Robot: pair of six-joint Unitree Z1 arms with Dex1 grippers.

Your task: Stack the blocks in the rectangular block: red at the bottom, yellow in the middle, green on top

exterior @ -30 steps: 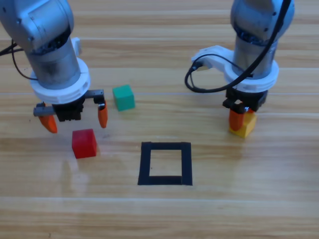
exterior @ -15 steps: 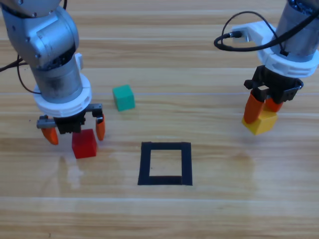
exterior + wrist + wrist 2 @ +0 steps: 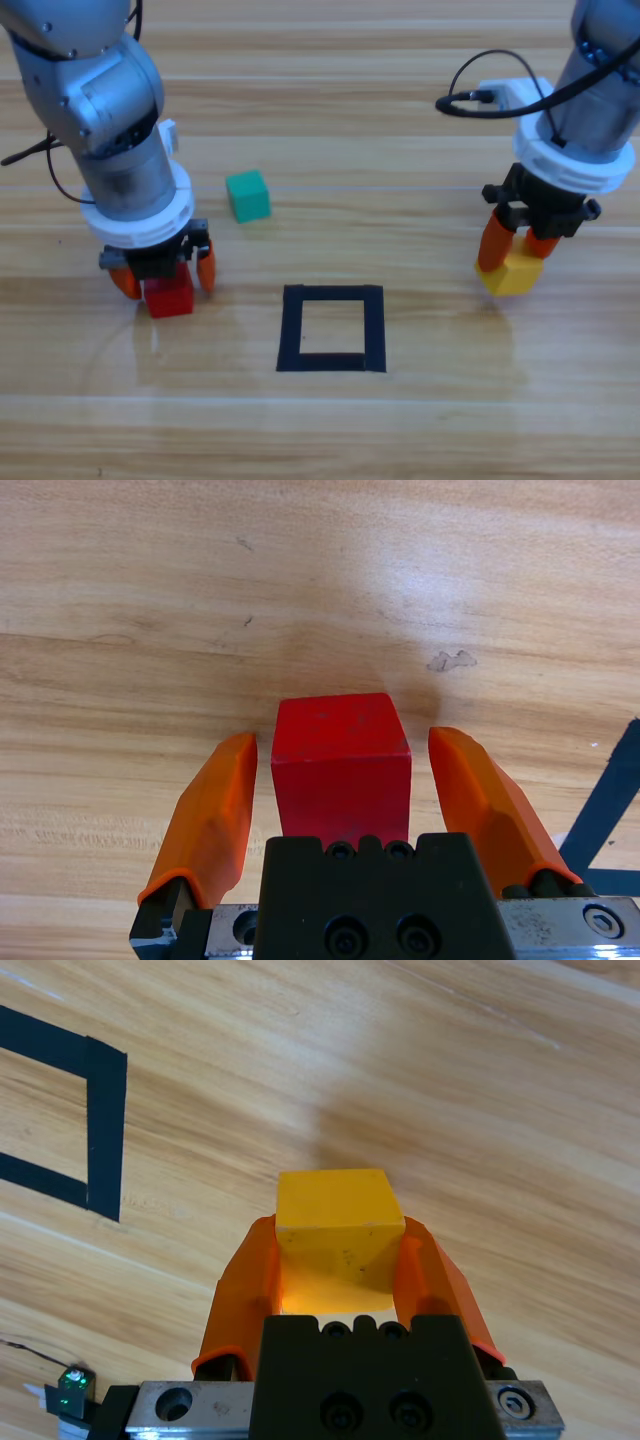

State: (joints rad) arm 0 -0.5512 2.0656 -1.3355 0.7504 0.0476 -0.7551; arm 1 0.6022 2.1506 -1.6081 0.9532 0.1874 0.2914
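Right wrist: hand (image 3: 340, 1260) clamping yellow cube (image 3: 338, 1222)

The right gripper (image 3: 340, 1260) clamps the yellow cube (image 3: 338, 1225) above the table (image 3: 480, 1110); the tape rectangle (image 3: 100, 1130) lies far left.

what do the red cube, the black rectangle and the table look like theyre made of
Red cube: matte, opaque, with small scuffs on top and crisp edges; painted wood or dense foam, hard to tell which. Black rectangle: flat tape stuck on the table, with strip ends overlapping at the corners. Table: wood or wood-look laminate, with visible grain, plank lines and a soft sheen.
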